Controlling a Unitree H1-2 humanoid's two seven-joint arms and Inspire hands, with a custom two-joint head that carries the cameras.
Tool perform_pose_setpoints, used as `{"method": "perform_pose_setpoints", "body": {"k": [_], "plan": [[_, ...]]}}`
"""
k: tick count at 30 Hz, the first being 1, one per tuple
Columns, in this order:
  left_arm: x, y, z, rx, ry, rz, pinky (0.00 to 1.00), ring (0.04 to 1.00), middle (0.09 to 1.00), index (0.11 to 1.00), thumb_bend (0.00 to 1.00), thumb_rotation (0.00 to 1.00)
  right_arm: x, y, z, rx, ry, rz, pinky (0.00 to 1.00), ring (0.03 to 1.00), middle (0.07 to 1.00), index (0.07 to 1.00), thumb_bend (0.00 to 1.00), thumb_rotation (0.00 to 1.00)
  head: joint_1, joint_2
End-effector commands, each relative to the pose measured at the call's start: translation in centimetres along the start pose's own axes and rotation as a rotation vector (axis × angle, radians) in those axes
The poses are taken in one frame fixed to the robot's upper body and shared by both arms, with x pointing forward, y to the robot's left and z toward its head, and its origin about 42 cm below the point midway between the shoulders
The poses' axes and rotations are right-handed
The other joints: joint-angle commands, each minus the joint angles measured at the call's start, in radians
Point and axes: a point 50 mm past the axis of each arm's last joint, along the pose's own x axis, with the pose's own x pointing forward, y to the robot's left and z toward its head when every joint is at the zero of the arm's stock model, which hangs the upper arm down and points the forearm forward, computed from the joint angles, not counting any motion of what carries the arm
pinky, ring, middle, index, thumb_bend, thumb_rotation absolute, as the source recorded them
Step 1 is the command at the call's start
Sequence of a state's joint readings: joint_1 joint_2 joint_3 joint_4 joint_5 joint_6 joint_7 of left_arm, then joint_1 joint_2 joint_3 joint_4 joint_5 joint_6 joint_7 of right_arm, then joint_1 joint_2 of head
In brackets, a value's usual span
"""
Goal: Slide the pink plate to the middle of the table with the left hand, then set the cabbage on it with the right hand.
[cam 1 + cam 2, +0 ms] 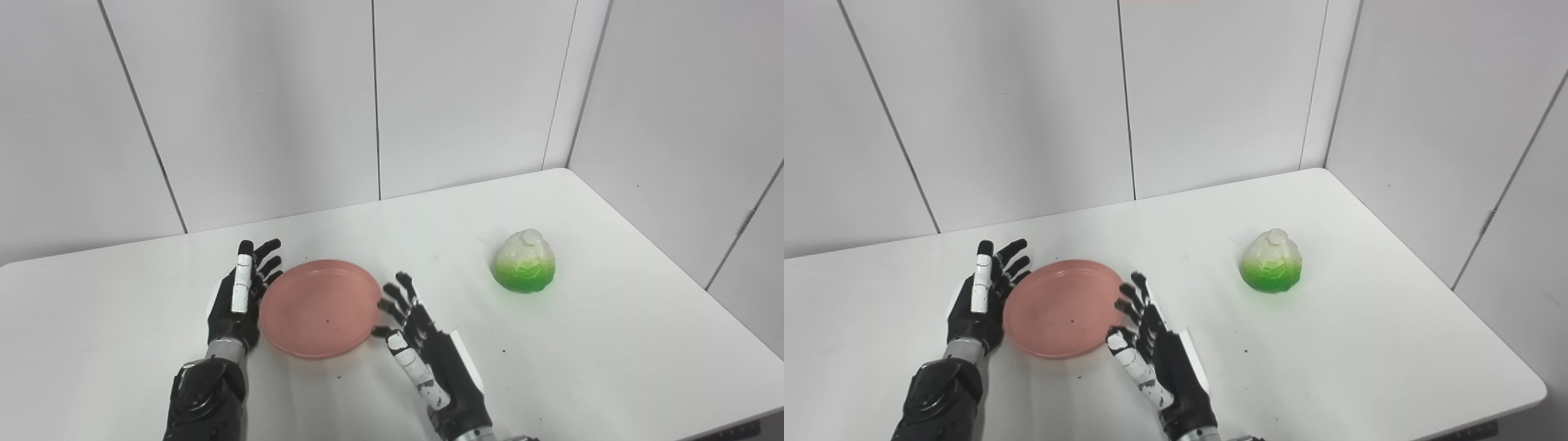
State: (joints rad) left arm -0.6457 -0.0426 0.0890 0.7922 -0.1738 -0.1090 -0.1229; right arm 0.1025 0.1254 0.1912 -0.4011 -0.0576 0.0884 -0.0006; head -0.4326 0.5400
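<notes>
Plate lies on tabletop, between both robot hands. Left robot hand open, against plate's left rim. Right robot hand open, beside right rim. Cabbage well right, untouched.

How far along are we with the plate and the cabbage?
Early on. The pink plate sits left of the table's middle, with the left robot hand open against its left rim, placed to push. The right robot hand waits open just right of the plate, holding nothing. The cabbage sits untouched farther right. Left: finish the slide, then grasp the cabbage and set it on the plate.
</notes>
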Motion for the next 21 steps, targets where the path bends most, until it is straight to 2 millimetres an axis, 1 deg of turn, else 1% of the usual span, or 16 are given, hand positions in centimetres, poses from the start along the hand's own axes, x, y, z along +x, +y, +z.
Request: {"method": "perform_pose_setpoints", "body": {"k": [1,2,3,5,7,8,9,11,13,14,16,18,21], "plan": [[0.1,0.5,-0.6,-0.020,0.040,0.016,0.87,0.900,0.958,0.719,0.84,0.91,-0.6,-1.8,1.5,-0.042,-0.008,0.040,0.83,0.962,0.991,1.000,0.95,0.63,-0.001,0.000],[0.2,0.5,-0.7,-0.023,0.041,0.016,0.87,0.899,0.958,0.722,0.83,0.91,-0.6,-2.0,1.8,-0.050,-0.009,0.046,0.85,0.974,0.997,1.000,0.96,0.59,-0.001,0.000],[0.2,0.4,-0.7,-0.025,0.042,0.017,0.87,0.899,0.958,0.724,0.83,0.91,-0.4,-3.0,2.8,-0.091,-0.014,0.060,0.86,0.978,0.999,1.000,0.97,0.58,-0.004,-0.002],[0.3,0.3,-0.8,-0.025,0.044,0.018,0.87,0.900,0.956,0.729,0.82,0.92,-0.1,-4.6,4.5,-0.137,-0.015,0.086,0.92,0.997,1.000,1.000,1.00,0.45,-0.005,-0.003],[0.4,0.3,-0.9,-0.025,0.045,0.020,0.87,0.897,0.954,0.730,0.82,0.92,0.1,-5.3,5.3,-0.139,-0.006,0.102,0.93,1.000,1.000,1.000,1.00,0.40,-0.006,-0.004],[0.4,0.3,-0.9,-0.025,0.044,0.020,0.87,0.897,0.953,0.730,0.82,0.92,0.1,-5.4,5.4,-0.136,-0.001,0.105,0.93,1.000,1.000,1.000,1.00,0.40,-0.006,-0.004],[0.4,0.2,-0.9,-0.031,0.045,0.023,0.87,0.896,0.953,0.730,0.82,0.92,0.6,-6.5,6.3,-0.161,0.003,0.120,0.93,1.000,1.000,1.000,1.00,0.39,-0.004,-0.007],[0.4,0.1,-1.0,-0.042,0.048,0.029,0.85,0.888,0.952,0.727,0.83,0.92,1.5,-8.3,7.8,-0.241,0.003,0.145,0.92,0.998,1.000,1.000,1.00,0.33,-0.002,-0.007],[0.4,0.1,-1.1,-0.046,0.047,0.029,0.85,0.888,0.954,0.730,0.83,0.93,2.6,-9.8,9.2,-0.359,-0.015,0.178,0.91,0.990,1.000,1.000,1.00,0.30,0.000,-0.007],[0.4,0.1,-1.1,-0.047,0.045,0.029,0.85,0.890,0.957,0.725,0.83,0.93,3.1,-10.3,9.8,-0.417,-0.024,0.195,0.86,0.966,1.000,1.000,1.00,0.29,0.000,-0.006],[0.5,0.1,-1.0,-0.050,0.045,0.029,0.86,0.893,0.959,0.723,0.83,0.92,3.8,-11.1,10.7,-0.505,-0.035,0.228,0.82,0.949,1.000,1.000,1.00,0.29,0.000,-0.006],[0.5,0.2,-1.0,-0.053,0.045,0.028,0.87,0.895,0.960,0.724,0.84,0.92,4.3,-11.5,11.2,-0.556,-0.039,0.249,0.81,0.944,1.000,1.000,1.00,0.29,0.000,-0.006],[0.5,0.3,-0.9,-0.049,0.044,0.033,0.87,0.896,0.961,0.732,0.84,0.92,6.8,-13.4,13.8,-0.762,-0.056,0.302,0.80,0.942,1.000,1.000,1.00,0.28,0.001,-0.007]]}}
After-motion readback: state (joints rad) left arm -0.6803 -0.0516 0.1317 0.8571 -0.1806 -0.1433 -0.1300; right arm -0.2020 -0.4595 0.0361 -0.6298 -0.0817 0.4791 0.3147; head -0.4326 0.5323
